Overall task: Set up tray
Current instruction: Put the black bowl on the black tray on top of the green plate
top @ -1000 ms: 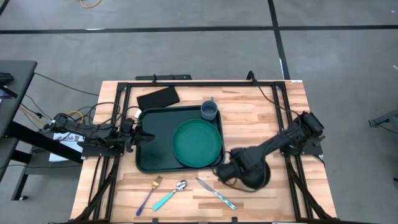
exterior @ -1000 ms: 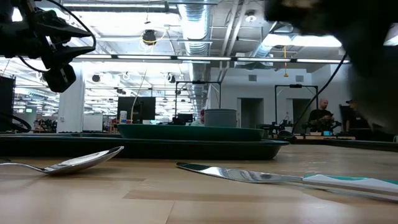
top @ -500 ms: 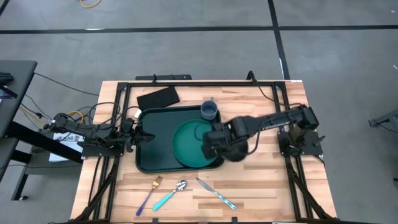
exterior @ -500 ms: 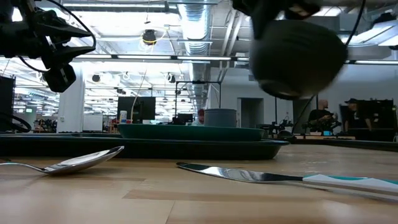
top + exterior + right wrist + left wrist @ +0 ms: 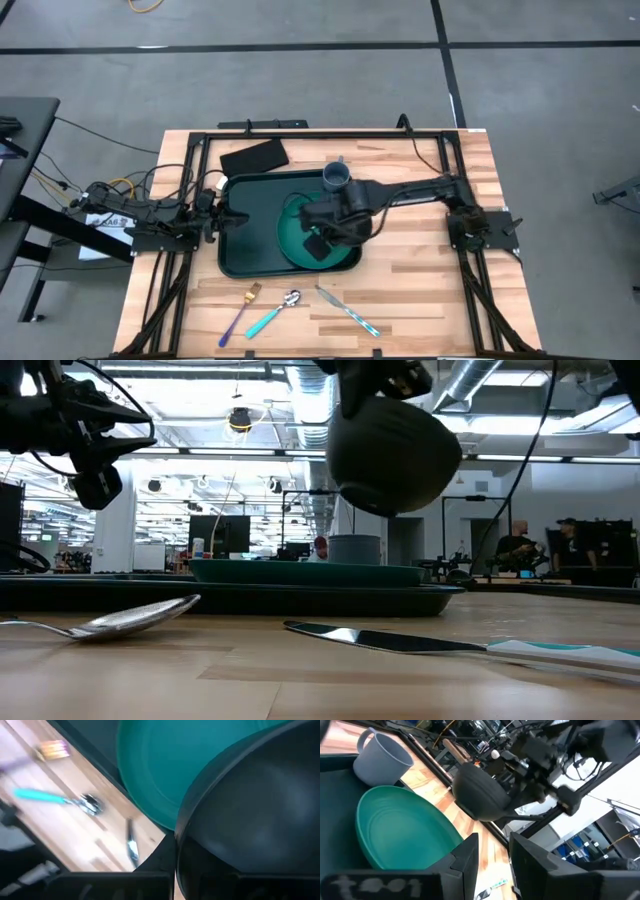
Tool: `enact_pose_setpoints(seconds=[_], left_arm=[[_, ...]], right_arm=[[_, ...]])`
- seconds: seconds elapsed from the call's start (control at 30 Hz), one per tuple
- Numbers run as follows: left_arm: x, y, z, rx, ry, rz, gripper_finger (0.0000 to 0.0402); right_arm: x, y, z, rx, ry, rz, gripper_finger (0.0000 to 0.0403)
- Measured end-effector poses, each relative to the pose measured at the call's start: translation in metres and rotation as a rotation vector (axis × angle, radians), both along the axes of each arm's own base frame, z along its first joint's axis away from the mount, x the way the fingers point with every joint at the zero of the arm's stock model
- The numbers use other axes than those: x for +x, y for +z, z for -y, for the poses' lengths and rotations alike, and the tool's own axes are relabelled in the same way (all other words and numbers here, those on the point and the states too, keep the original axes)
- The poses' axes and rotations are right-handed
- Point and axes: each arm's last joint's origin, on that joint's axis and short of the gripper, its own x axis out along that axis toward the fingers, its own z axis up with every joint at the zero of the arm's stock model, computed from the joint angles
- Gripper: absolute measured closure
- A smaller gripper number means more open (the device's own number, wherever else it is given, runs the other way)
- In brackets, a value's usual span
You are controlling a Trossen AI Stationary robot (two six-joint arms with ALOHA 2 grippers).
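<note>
Low view, nearest item: a metal spoon (image 5: 110, 620) with a turquoise handle and a metal knife (image 5: 400, 643), handled likewise, lie flat on the pale wooden plank table (image 5: 440, 300), with a fork (image 5: 240, 310) beside the spoon; none of the three touches the tray. Behind them sits the tray (image 5: 235, 255), which lies toward the left of the table centre, its long sides running across the table. It is large, dark green, rectangular, of smooth plastic, with rounded corners and a low raised rim. On its right half rests a round green plate (image 5: 295, 240), which shows faint concentric rings on its face. A grey-blue mug (image 5: 337, 177) with a small handle stands upright at the tray's far right corner. Right gripper (image 5: 322, 222) is over the plate, pressed together on the rim of a dark round bowl (image 5: 393, 455), smooth-walled and matt; the bowl hangs clear above the plate, not touching it. Left gripper (image 5: 222, 219) waits above the tray's left edge; its fingers (image 5: 465, 860) stand apart, with nothing between them. A flat black rectangle (image 5: 254, 157) lies on the table just beyond the tray's far left corner. Farther off, beyond the table, people (image 5: 518, 540) are seen at benches in the room.
</note>
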Motion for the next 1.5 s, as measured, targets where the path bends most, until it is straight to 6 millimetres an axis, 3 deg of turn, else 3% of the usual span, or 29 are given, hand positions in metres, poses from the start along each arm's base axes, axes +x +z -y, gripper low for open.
enact_pose_setpoints(seconds=[0.47, 1.03, 1.27, 1.5], left_arm=[[0.001, -0.002, 0.0, -0.041, 0.002, -0.02, 0.0303], [0.001, -0.002, 0.0, -0.051, 0.001, -0.018, 0.0303], [0.001, -0.002, 0.0, -0.05, -0.002, -0.02, 0.0303], [0.001, -0.002, 0.0, -0.037, -0.003, -0.021, 0.0303]], right_arm=[[0.038, -0.025, -0.001, 0.018, 0.131, 0.056, 0.0403], [0.04, -0.025, 0.01, -0.009, 0.224, 0.074, 0.0403], [0.038, -0.026, 0.008, -0.047, 0.401, 0.068, 0.0403], [0.036, -0.026, 0.004, -0.153, 0.771, 0.073, 0.0403]])
